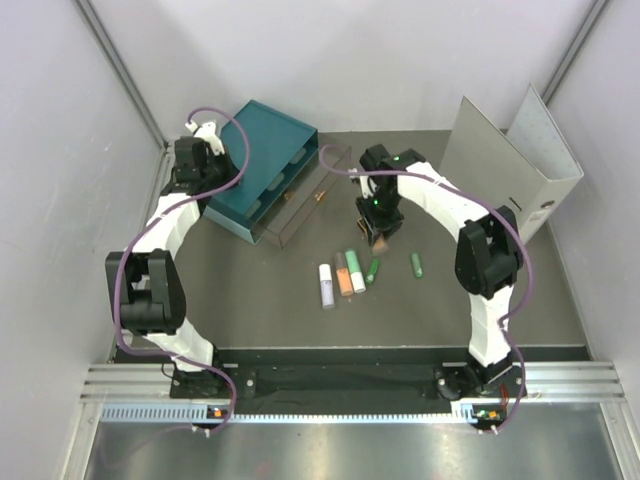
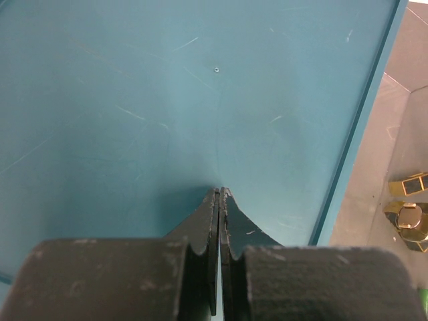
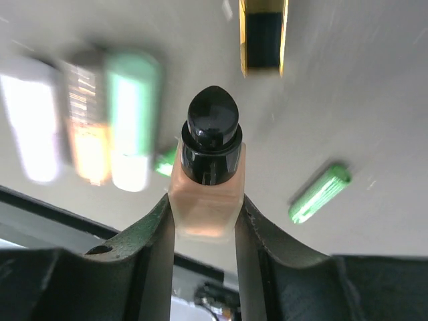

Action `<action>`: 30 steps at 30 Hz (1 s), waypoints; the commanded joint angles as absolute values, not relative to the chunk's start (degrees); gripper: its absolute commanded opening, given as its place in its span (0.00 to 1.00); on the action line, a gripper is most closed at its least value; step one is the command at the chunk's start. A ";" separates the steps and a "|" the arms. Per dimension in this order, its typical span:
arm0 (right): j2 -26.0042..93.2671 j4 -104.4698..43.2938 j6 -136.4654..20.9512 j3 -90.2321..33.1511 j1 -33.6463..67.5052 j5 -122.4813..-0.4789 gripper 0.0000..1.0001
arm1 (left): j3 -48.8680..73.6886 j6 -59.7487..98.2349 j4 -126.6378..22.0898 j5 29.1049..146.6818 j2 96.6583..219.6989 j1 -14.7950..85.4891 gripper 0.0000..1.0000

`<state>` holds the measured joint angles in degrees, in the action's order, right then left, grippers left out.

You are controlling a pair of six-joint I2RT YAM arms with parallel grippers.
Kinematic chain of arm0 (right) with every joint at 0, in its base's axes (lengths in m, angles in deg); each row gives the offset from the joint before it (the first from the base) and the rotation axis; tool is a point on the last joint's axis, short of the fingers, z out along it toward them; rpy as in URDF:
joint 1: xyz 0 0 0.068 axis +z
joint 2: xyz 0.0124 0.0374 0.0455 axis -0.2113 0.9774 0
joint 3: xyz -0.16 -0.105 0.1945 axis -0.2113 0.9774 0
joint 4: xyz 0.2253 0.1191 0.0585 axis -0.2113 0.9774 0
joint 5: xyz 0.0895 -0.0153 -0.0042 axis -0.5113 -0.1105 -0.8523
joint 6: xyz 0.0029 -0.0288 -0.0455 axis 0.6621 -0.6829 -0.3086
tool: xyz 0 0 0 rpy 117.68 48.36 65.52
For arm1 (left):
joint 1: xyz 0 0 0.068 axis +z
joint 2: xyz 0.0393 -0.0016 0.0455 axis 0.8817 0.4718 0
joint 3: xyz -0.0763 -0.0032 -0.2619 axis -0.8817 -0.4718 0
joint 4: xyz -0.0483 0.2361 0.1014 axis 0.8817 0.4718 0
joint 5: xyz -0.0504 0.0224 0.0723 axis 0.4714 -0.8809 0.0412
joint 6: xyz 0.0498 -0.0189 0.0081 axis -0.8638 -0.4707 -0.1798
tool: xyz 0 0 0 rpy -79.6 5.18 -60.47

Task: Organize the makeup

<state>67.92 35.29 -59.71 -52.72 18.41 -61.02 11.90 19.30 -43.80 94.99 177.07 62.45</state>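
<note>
Bench (image 1: pixel 250 310): dark grey, carrying everything.
Grey binder (image 1: pixel 500 160): stood open, far right.
Teal drawer box (image 1: pixel 262 150): far left, clear drawer sticking out.
Left hand (image 2: pixel 219 194): clenched empty over the box's top.
Right hand (image 3: pixel 205 200): grasping the peach bottle (image 3: pixel 207 167), just behind the tubes.
Tubes (image 1: pixel 344 280): white, orange and pale green side by side mid-bench, two bright green ones near.
Black-and-gold case (image 3: pixel 264 37): flat on the bench beyond the bottle.
</note>
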 commanded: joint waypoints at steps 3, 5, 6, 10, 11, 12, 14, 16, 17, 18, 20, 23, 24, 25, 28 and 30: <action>67.41 35.17 -58.25 -68.88 19.27 -67.80 0.00 | 10.46 18.56 -31.27 95.19 181.83 62.11 0.00; 69.17 34.91 -56.59 -72.77 19.44 -69.83 0.00 | 10.64 18.65 -31.27 94.93 181.91 62.02 0.00; 71.18 34.82 -56.05 -76.70 19.53 -71.31 0.00 | 10.82 18.74 -31.27 95.10 182.00 62.02 0.00; 75.24 32.98 -51.23 -83.94 19.44 -77.38 0.00 | 11.08 19.09 -31.27 95.89 182.18 62.11 0.00; 75.51 30.19 -50.08 -84.30 19.44 -78.96 0.00 | 11.08 19.35 -31.27 96.07 182.18 62.02 0.00; 75.51 28.69 -48.85 -84.04 19.44 -81.32 0.00 | 11.08 19.35 -31.27 96.33 182.18 62.02 0.00; 75.51 22.30 -44.64 -83.08 19.53 -84.32 0.00 | 10.73 20.05 -31.45 96.51 181.91 62.11 0.00; 76.04 18.84 -40.60 -82.72 19.36 -87.58 0.00 | 10.55 20.49 -31.45 96.94 182.00 62.02 0.00; 76.39 17.17 -39.10 -82.55 19.36 -88.72 0.00 | 10.47 20.58 -31.45 97.12 182.00 62.02 0.00; 76.74 12.81 -37.60 -81.85 19.27 -91.08 0.00 | 10.38 20.76 -31.45 97.04 182.00 62.02 0.00; 77.00 7.34 -31.98 -80.27 19.27 -93.73 0.00 | 10.20 20.93 -31.54 97.12 181.74 62.02 0.00; 77.97 -0.93 -24.95 -79.82 19.27 -96.46 0.00 | 9.85 20.85 -31.62 97.21 181.56 62.02 0.00; 78.84 -3.56 -23.37 -79.91 19.27 -96.90 0.00 | 9.68 20.93 -31.54 97.12 181.65 62.11 0.00; 79.28 -4.72 -20.74 -79.82 19.27 -96.99 0.00 | 9.50 20.93 -31.62 97.04 181.56 62.02 0.00; 80.95 -9.37 -16.08 -78.59 19.27 -97.61 0.00 | 9.15 21.11 -31.80 97.12 181.30 62.02 0.00; 82.18 -9.56 -15.62 -78.94 19.44 -96.56 0.00 | 8.89 21.20 -31.98 97.12 181.21 62.11 0.00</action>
<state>80.45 0.32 -23.03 -78.49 18.46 -94.29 12.90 21.03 -43.89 96.47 178.19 62.49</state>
